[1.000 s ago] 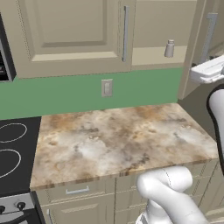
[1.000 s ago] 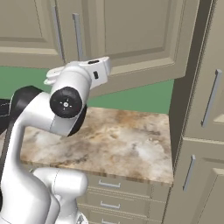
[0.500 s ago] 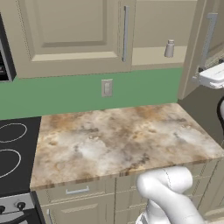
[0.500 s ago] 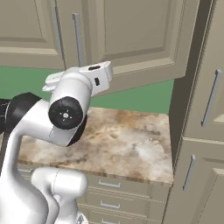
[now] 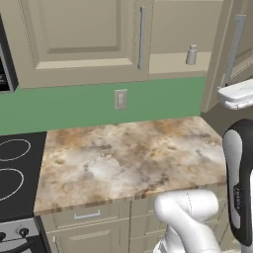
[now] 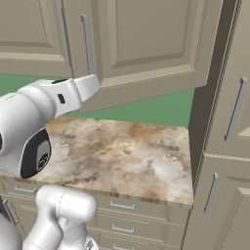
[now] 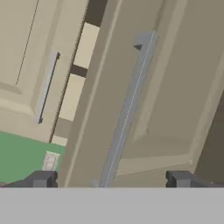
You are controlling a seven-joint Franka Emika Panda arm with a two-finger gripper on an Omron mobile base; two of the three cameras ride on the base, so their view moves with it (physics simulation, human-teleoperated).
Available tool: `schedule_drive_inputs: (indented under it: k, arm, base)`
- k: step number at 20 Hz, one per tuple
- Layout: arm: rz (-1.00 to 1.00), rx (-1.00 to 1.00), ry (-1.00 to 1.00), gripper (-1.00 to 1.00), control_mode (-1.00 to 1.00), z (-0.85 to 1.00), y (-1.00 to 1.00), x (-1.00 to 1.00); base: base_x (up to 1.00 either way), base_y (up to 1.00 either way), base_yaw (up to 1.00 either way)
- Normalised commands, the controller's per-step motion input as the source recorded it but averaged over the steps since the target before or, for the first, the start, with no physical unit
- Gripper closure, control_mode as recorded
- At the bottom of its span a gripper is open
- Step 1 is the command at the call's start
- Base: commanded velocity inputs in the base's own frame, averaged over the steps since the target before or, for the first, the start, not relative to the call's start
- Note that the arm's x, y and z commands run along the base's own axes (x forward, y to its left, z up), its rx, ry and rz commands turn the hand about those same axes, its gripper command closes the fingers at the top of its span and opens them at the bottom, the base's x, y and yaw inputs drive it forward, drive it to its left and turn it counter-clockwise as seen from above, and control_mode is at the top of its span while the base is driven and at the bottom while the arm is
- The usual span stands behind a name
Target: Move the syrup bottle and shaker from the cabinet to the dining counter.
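Beige cabinet [image 5: 79,39] doors frame the scene as the robot's gripper [image 7: 109,178] faces the swung-out right door, its two dark fingertips [image 7: 41,178] spread wide on either side of the door's long silver handle [image 7: 127,109] without touching it. A second ago the jaws already stood open and were not holding the bar, and the white hand at the right edge of the left base view has dropped a little lower against the door.

With the door now standing ajar, the open compartment shows a plain shelf [image 5: 173,62] on which the small grey shaker [image 5: 191,54] stands upright, near the right end, just inside the open door [image 5: 237,44]. The syrup bottle cannot be made out from these angles. Below, a marbled stone worktop [image 5: 128,158] lies bare beside a black stovetop [image 5: 15,168], with a wall socket [image 5: 120,99] on the green backsplash [image 5: 99,104].

The door already stood open: the cabinet is accessible, and nothing has yet been lifted out. The likely next move is a pull back from the handle and a reach round the door edge toward the shaker. The door hangs close beside the shaker, so the hand will have little room on that side, and a light, narrow cylinder could tip if nudged.
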Motion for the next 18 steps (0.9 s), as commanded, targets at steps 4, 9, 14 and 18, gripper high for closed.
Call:
schedule_drive_inputs:
  k: [4,9,14,18]
  arm:
    - [-0.35,-0.3,0.01,-1.0,-1.0,0.0,1.0,0.32]
    - [-0.26,-0.28,0.19,-1.0,-1.0,0.0,0.85,0.76]
    - [-0.27,-0.14,0.19,-1.0,-1.0,0.0,0.32,0.97]
    - [-0.29,-0.09,0.12,-1.0,-1.0,-0.01,0.01,1.0]
  base:
    - [0.0,0.0,0.0]
    - [0.0,0.0,0.0]
    - [0.0,0.0,0.0]
    - [0.0,0.0,0.0]
